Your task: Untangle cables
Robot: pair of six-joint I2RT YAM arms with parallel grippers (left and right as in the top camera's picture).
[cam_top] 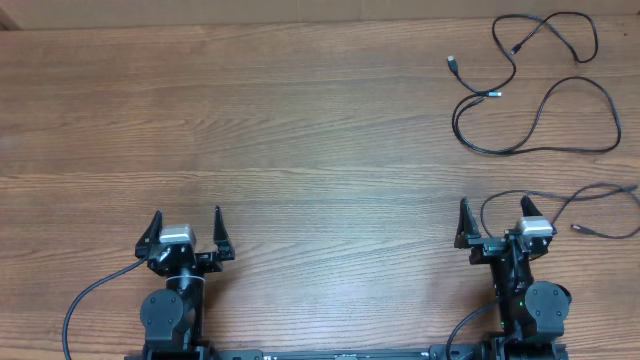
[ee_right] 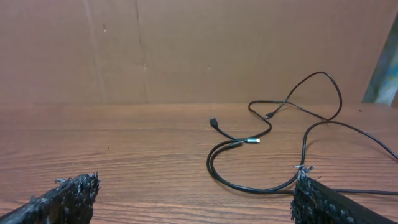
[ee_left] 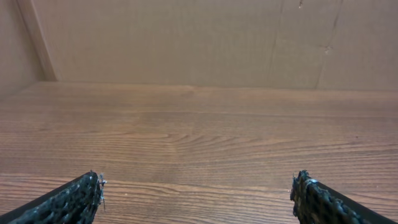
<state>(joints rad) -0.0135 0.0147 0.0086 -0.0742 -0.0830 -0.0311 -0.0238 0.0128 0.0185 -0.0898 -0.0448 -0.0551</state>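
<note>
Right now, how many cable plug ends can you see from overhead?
4. Three at far right: left plug, upper plug, lower plug. Fourth plug just right of the right gripper. More may lie off-frame.

Overhead view of a wooden table [cam_top: 300,120]. At 7 o'clock the left gripper [cam_top: 188,214] sits near the bottom of the frame, its two black fingers spread wide and pointing toward 12. At 5 o'clock the right gripper [cam_top: 495,205] mirrors it, fingers likewise spread apart. Thin black cables [cam_top: 537,110] lie loose at 1 to 2 o'clock, well apart from both grippers, in winding loops with small silver-tipped plugs. Another thin black strand [cam_top: 578,228] arcs by the right gripper's fingertips at 4 o'clock and runs off the right side. Thicker black wires [cam_top: 70,318] trail from the arm bases.
</note>
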